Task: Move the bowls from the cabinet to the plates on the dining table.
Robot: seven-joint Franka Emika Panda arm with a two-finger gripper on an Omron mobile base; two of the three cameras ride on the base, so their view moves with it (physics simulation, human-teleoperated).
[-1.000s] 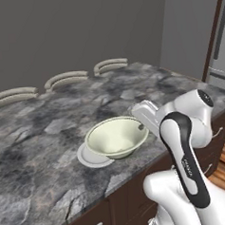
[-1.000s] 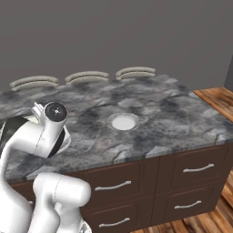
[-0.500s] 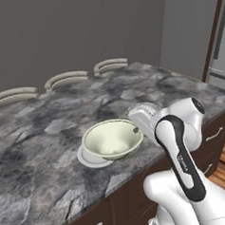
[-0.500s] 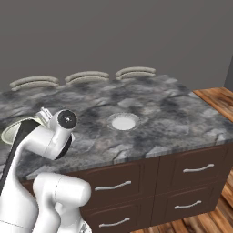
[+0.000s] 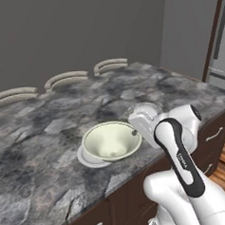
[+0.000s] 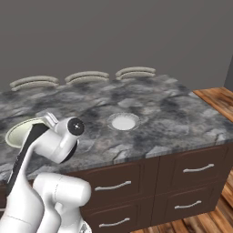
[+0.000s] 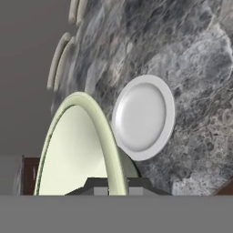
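One table [image 5: 49, 138] carries everything. One green and cream bowl [image 5: 111, 141] is held over a plate [image 5: 89, 160] near the table's front edge; I judge it is being lowered onto it. The gripper [image 7: 116, 184] is clenched on the bowl's rim. A second plate [image 6: 124, 122] is free; three chair backs [image 6: 86, 76] line the far edge.

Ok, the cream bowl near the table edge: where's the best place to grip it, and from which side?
Pinch the thin rim of the cream bowl on the robot-facing side, coming down from above. It is held upright and open over a white plate, too wide to span; the gripper is already shut on that rim.
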